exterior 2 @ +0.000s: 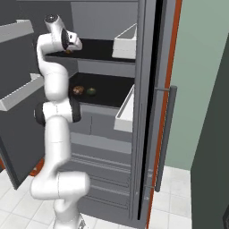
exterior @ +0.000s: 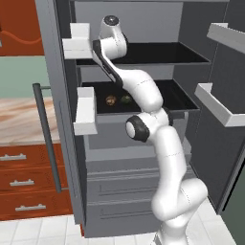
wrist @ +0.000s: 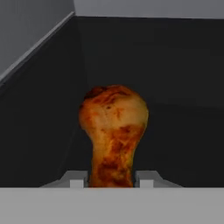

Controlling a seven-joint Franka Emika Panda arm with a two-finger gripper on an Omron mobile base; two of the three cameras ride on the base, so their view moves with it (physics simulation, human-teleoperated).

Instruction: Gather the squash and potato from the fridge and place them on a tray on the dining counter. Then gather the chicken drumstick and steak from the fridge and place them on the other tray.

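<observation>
Two small round things lie on the middle black shelf of the fridge: the brown potato on the left and the dark green squash just beside it on the right, close but apart. Both fridge doors stand open, with white door bins on each side. One shelf higher, the arm reaches in on the left part of the shelf. In the hand view the chicken drumstick stands between the two fingertips of the gripper, its thick rounded end far from the hand and its narrow end between the tips. The fingers seem to touch its sides, so the pincer is pinching the drumstick. In the right base view, a little orange shows at the hand.
</observation>
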